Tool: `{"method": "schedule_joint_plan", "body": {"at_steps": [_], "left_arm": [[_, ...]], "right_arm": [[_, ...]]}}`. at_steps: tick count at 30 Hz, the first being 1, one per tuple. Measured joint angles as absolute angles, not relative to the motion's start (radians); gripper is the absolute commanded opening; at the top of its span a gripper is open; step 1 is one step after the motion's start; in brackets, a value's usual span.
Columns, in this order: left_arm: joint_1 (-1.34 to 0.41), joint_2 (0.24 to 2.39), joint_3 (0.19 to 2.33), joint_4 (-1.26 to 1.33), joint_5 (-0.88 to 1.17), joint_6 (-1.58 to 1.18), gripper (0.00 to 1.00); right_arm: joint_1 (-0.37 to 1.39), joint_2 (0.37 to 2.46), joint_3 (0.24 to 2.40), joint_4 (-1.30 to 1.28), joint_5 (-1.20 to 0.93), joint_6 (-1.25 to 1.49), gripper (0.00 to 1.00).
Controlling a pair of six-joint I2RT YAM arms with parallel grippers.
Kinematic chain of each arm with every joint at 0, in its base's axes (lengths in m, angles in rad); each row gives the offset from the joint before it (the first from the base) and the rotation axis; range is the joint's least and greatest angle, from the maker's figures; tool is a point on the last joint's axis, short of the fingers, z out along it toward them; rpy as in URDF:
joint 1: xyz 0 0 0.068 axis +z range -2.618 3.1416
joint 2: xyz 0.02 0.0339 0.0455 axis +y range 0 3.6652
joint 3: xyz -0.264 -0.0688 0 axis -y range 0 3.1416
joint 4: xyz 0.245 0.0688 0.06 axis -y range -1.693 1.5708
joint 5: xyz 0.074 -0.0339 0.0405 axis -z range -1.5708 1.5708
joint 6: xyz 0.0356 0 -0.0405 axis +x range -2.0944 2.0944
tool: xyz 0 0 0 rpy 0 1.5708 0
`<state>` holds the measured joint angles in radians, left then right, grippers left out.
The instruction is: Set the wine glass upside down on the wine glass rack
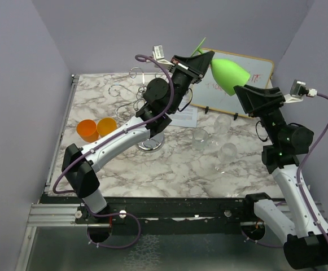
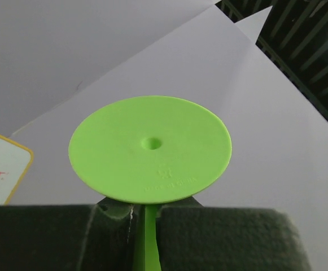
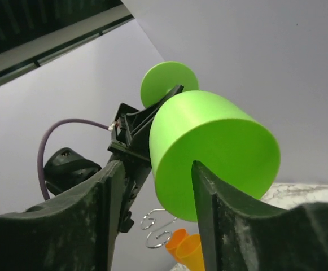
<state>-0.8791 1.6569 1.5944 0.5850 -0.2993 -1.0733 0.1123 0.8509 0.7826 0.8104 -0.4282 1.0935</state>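
Observation:
A bright green wine glass (image 1: 230, 73) hangs in the air over the back of the table, lying sideways, its round foot (image 2: 150, 149) toward the left arm. My left gripper (image 2: 145, 212) is shut on the glass's thin stem just below the foot. My right gripper (image 3: 157, 169) stands open at the bowl (image 3: 214, 147): one finger crosses in front of the bowl and the other stands apart from it. The wine glass rack (image 1: 127, 90), chrome wire with curled loops, stands behind the left arm on the marble table, its disc base (image 1: 151, 144) partly hidden. The rack's loops (image 3: 158, 228) also show low in the right wrist view.
Two orange cups (image 1: 96, 129) sit at the left of the marble table (image 1: 169, 169). Clear glasses (image 1: 200, 138) stand near the middle and right. A whiteboard (image 1: 254, 73) leans at the back right, with a paper sheet (image 1: 180, 117) before it. Purple walls enclose the table.

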Motion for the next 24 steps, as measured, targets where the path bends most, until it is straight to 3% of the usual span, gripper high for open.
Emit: {"method": "schedule_joint_plan", "body": {"at_steps": [2,6,16,24], "left_arm": [[-0.879,1.649,1.584,0.585,-0.297,-1.018,0.00],[-0.879,1.622,1.576,0.584,-0.273,-0.857,0.00],[-0.879,1.508,1.576,0.548,-0.158,-0.345,0.00],[-0.879,1.499,1.549,0.519,0.025,-0.064,0.00]], "right_arm": [[0.113,0.825,0.791,0.720,-0.427,1.064,0.74],[0.114,0.775,0.856,0.474,-0.377,0.998,0.80],[0.114,0.803,1.170,-0.161,-0.240,0.898,0.84],[0.114,0.985,1.503,-0.289,-0.428,0.836,0.84]]}}
